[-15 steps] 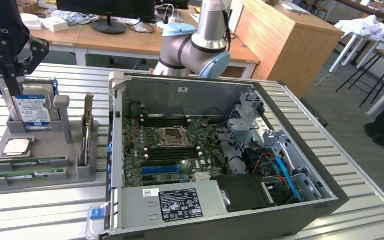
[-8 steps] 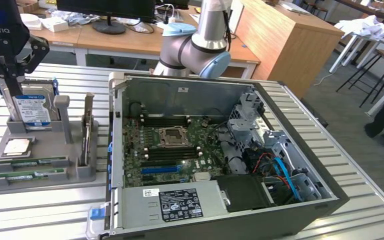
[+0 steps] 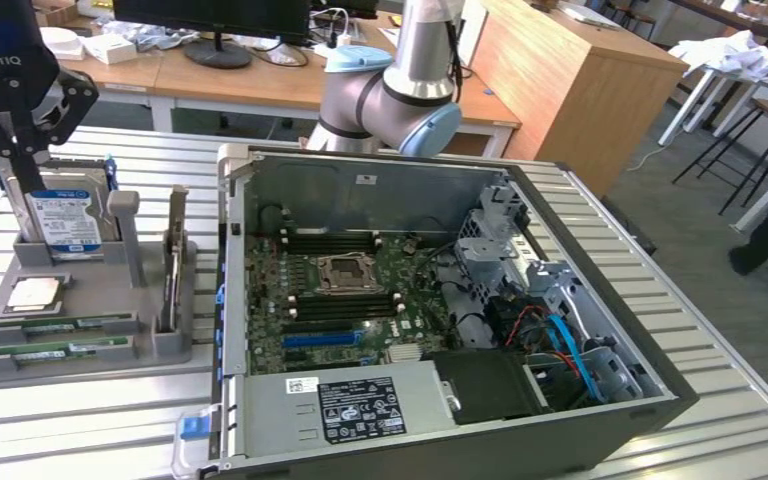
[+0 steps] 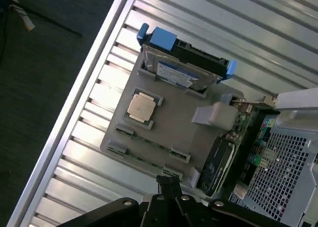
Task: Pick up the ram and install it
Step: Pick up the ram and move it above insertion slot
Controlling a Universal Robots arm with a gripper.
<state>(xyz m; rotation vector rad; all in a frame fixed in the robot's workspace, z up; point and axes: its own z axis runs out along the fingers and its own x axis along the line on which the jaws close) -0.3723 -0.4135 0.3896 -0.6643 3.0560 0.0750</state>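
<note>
White lettering on the pincer [image 3: 20, 172] reads ROBOTIQ; the power supply sticker [image 3: 360, 408] print cannot be made out.

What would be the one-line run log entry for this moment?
claw: shut, empty | position: above gray holder | ram: lying in holder, untouched | computer case: open

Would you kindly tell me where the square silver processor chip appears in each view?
Exterior view: the square silver processor chip lies on the grey plastic tray, at the exterior view's left.
Wrist view: it lies flat on the same tray.
Shared landmark: the blue-labelled silver hard drive standing upright in the tray beside it.
</note>
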